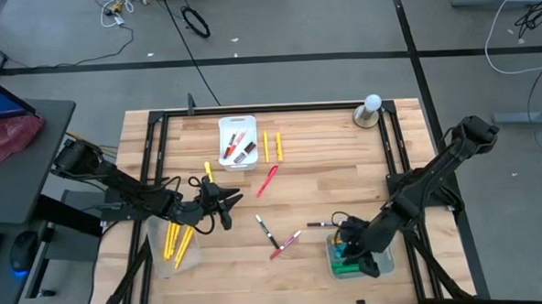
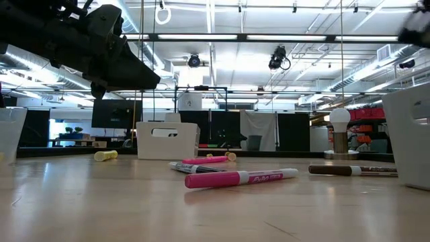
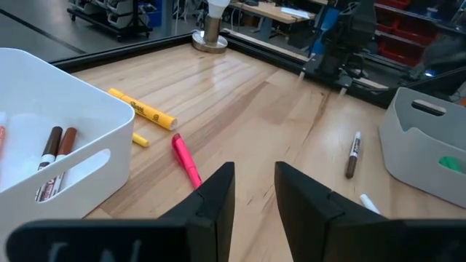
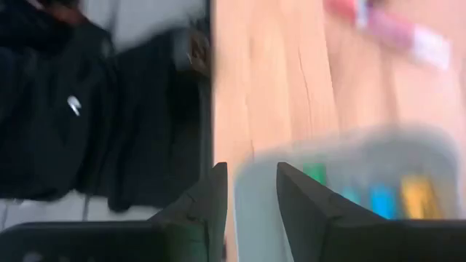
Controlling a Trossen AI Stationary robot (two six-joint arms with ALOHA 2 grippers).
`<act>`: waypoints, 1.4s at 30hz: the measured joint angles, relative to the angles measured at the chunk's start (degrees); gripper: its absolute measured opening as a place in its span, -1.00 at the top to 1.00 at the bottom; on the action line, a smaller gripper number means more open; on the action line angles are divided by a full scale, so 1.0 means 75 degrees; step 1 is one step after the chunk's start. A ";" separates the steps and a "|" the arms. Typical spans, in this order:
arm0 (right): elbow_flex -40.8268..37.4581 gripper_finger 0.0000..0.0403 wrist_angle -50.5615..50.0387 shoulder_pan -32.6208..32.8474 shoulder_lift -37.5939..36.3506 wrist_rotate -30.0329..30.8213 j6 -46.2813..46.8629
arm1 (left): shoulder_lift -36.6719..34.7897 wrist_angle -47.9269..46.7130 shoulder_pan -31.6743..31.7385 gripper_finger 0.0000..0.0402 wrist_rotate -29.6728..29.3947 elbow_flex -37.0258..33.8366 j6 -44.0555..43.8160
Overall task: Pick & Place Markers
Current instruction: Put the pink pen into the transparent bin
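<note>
Nearest the low camera lies a slim pink marker with a white barrel end [image 2: 240,177], flat on the pale wooden desk [image 1: 326,159]. It looks light, stiff and smooth, so it would likely roll or skid if nudged; mid-barrel, across the round body, seems the safest place to pinch.

Going left to right across the desk: a clear plastic tray [image 1: 174,244] at the left front holds several yellow markers [image 1: 176,240]. Just beside it the left gripper [image 1: 220,202] hangs above the desk, fingers a little apart with nothing between them — its arm reaches in low from the left edge. Farther back stands a white rectangular plastic tray [image 1: 238,142] with red and dark markers inside, and beside it two yellow markers [image 1: 272,146] and a red marker [image 1: 269,180] lie loose. Centre front, more slim markers [image 1: 276,236] cross each other, with a dark brown marker [image 1: 322,224] near them.

At the right front, the right gripper [image 1: 351,253] sits over a second clear tray [image 1: 347,263] of green and blue markers, arm angled down from the right rear. Its fingers stand slightly parted — empty, by the wrist view.
</note>
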 joint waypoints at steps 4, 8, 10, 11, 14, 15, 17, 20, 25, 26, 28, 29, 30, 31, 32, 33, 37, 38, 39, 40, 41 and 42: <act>0.0000 0.40 0.1092 -0.0159 -0.0213 0.1364 -0.1917 | 0.0000 0.0021 0.0000 0.49 0.0000 0.0000 0.0000; 0.0000 0.40 0.2501 -0.0431 -0.0098 0.3811 -0.4223 | 0.0003 0.0021 0.0000 0.49 0.0000 0.0000 0.0000; 0.0000 0.40 0.3031 -0.0722 -0.0011 0.4675 -0.4949 | 0.0003 0.0038 0.0000 0.49 0.0000 0.0000 0.0000; 0.0000 0.40 0.3321 -0.0888 0.0040 0.4936 -0.5260 | 0.0003 0.0032 0.0000 0.49 0.0000 0.0000 0.0000; 0.0000 0.40 0.3681 -0.1466 0.0185 0.5120 -0.5769 | 0.0003 0.0028 0.0000 0.49 0.0000 0.0000 0.0000; 0.0000 0.40 0.3764 -0.1681 0.0267 0.5120 -0.5789 | 0.0003 0.0020 0.0000 0.49 0.0000 0.0000 0.0000; 0.0000 0.40 0.3775 -0.2064 0.0409 0.5116 -0.5710 | 0.0003 0.0020 0.0000 0.49 -0.0002 0.0000 0.0001; 0.0000 0.40 0.3736 -0.2552 0.0668 0.5087 -0.5363 | 0.0003 0.0000 0.0000 0.49 -0.0003 0.0000 0.0006; 0.0000 0.32 0.3757 -0.3025 0.1273 0.4962 -0.4704 | 0.0003 -0.0009 0.0009 0.49 -0.0119 0.0000 0.0012; 0.0000 0.28 0.3796 -0.3093 0.1437 0.4861 -0.4593 | 0.0003 -0.0009 0.0009 0.49 -0.0194 0.0000 0.0013; 0.0000 0.18 0.3841 -0.3205 0.1791 0.4606 -0.4348 | 0.0003 0.0018 0.0009 0.49 -0.0272 0.0000 0.0015; 0.0000 0.12 0.3925 -0.3249 0.1975 0.4467 -0.4237 | 0.0003 0.0022 0.0009 0.49 -0.0274 0.0000 0.0018; 0.0000 0.06 0.3973 -0.3288 0.2150 0.4338 -0.4137 | 0.0003 0.0017 0.0009 0.49 -0.0274 0.0000 0.0020; 0.0000 0.00 0.3999 -0.3323 0.2327 0.4224 -0.4001 | 0.0003 0.0017 0.0009 0.49 -0.0277 -0.0003 0.0020; 0.0000 -0.06 0.4054 -0.3357 0.2505 0.4113 -0.3856 | 0.0003 0.0017 0.0009 0.49 -0.0277 0.0000 0.0020; 0.0000 -0.12 0.4069 -0.3393 0.2670 0.4015 -0.3789 | 0.0003 0.0015 0.0009 0.49 -0.0285 -0.0003 0.0033; 0.0000 -0.29 0.4070 -0.3461 0.3170 0.3897 -0.3490 | 0.0302 -0.0034 0.0062 0.49 -0.0300 0.0204 0.0197; 0.0000 -0.31 0.4062 -0.3468 0.3238 0.3893 -0.3432 | 0.0502 -0.0028 0.0089 0.49 -0.0318 0.0347 0.0316; 0.0000 -0.33 0.4026 -0.3469 0.3267 0.3893 -0.3379 | 0.0761 -0.0011 0.0097 0.49 -0.0305 0.0527 0.0452; 0.0000 -0.34 0.3992 -0.3468 0.3267 0.3896 -0.3324 | 0.1008 -0.0022 0.0115 0.49 -0.0302 0.0674 0.0606; 0.0000 -0.34 0.3996 -0.3458 0.3259 0.3896 -0.3284 | 0.1292 -0.0035 0.0142 0.49 -0.0340 0.0840 0.0706; 0.0000 -0.34 0.3935 -0.3436 0.3221 0.3893 -0.3264 | 0.1584 -0.0049 0.0183 0.49 -0.0333 0.1043 0.0783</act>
